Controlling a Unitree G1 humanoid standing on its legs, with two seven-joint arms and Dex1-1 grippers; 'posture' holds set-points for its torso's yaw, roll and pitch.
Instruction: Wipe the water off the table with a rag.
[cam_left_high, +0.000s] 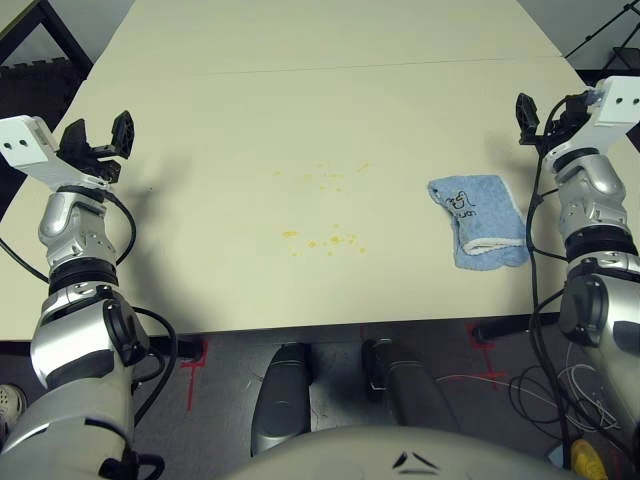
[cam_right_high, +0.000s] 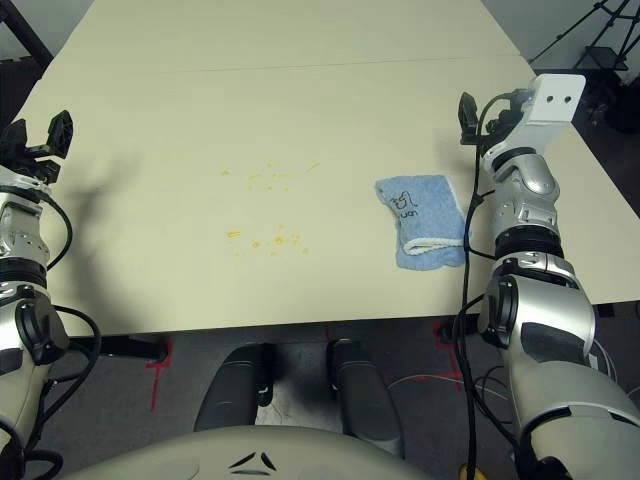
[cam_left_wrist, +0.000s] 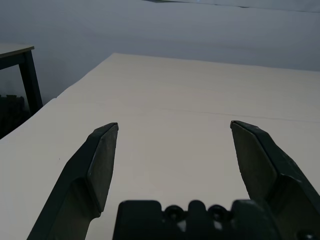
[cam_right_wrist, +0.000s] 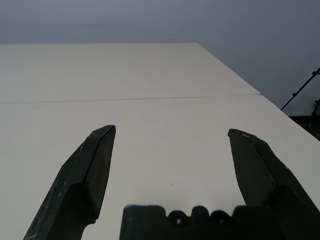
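While my right claw (cam_right_wrist: 170, 165) hangs wide open and empty above the table (cam_left_high: 300, 100), the rag (cam_left_high: 478, 219) lies flat just beside that arm, well apart from the water (cam_left_high: 325, 240) at mid-table; I should come down on its bunched hem side, pinch firmly, then drag leftward across the specks; my left claw (cam_left_wrist: 172, 160) waits wide open too

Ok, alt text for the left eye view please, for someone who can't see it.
A blue rag lies untouched on the cream table, right of scattered yellowish water droplets at its middle. The left gripper and right gripper hang open at either side, holding nothing.
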